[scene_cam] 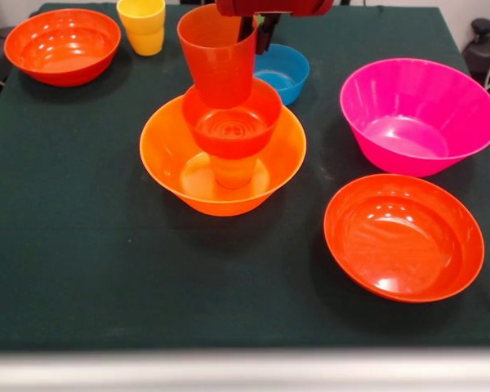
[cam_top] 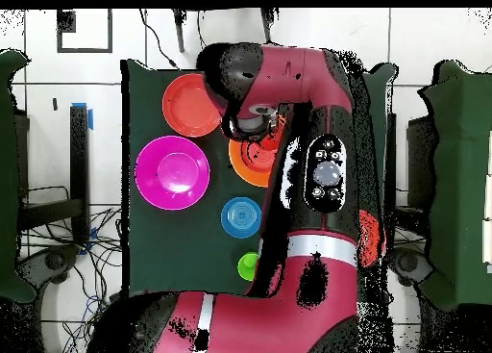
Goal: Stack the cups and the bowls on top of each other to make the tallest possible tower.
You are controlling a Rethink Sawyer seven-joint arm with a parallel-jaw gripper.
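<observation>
While the arm reaches down from the top edge of the front view, the scene is set out as follows.

Gripper: the gripper [scene_cam: 257,33] is seen at top centre, its dark fingers at the rim of a red-orange cup [scene_cam: 219,55]; that cup is clamped.
Tower: a large orange bowl [scene_cam: 223,163] sits at the centre of the frame; inside it an orange cup [scene_cam: 233,170] stands upside down, a small red-orange bowl [scene_cam: 231,121] rests on that, and the red-orange cup is held upright just above the small bowl, tilted slightly.
Blue bowl: a small blue bowl [scene_cam: 287,72] is placed just behind the tower, right of the gripper.
Magenta bowl: a large magenta-pink bowl [scene_cam: 418,116] is seen at the right, apart from the tower.
Red-orange bowls: one wide bowl [scene_cam: 403,237] lies at lower right, another [scene_cam: 63,46] at upper left.
Yellow cups: yellow cups [scene_cam: 142,24] are nested at the top, right of the upper-left bowl.
Green cup: a green cup [cam_top: 248,265] is shown in the overhead view, below the blue bowl.
Table: everything rests on a dark green cloth [scene_cam: 82,245].
</observation>
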